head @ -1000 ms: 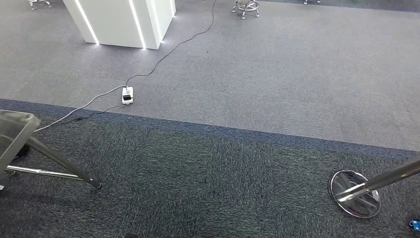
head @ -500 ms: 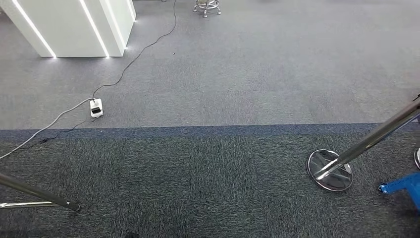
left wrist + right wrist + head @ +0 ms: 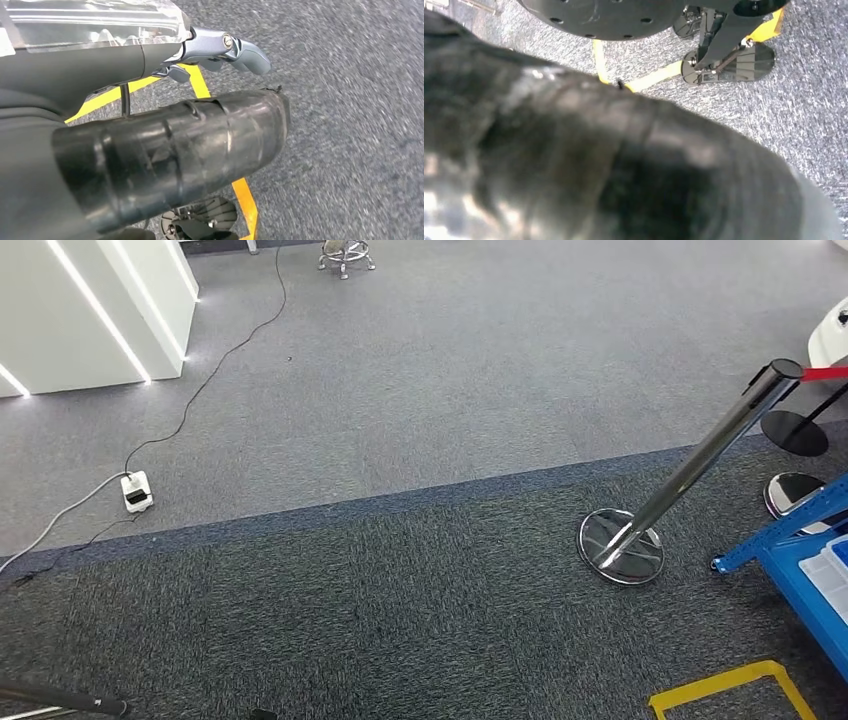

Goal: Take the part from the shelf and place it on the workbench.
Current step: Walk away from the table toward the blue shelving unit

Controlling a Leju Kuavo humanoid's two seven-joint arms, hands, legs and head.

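Walking risks a trip: the post [image 3: 690,475] stands just left of the blue shelf [image 3: 800,575], beside a yellow line [image 3: 730,680]. Left hand [image 3: 200,55] is open; right hand [image 3: 599,160] state cannot be told. No part is identifiable; it may sit on the shelf.

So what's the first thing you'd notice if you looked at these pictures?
Probably the shiny metal post standing on its round base on the dark carpet to the right, with a red belt at its top. Next, the bright blue frame at the right edge and the yellow floor marking near it. Far left, a white power strip lies on the grey carpet with its cable trailing away.
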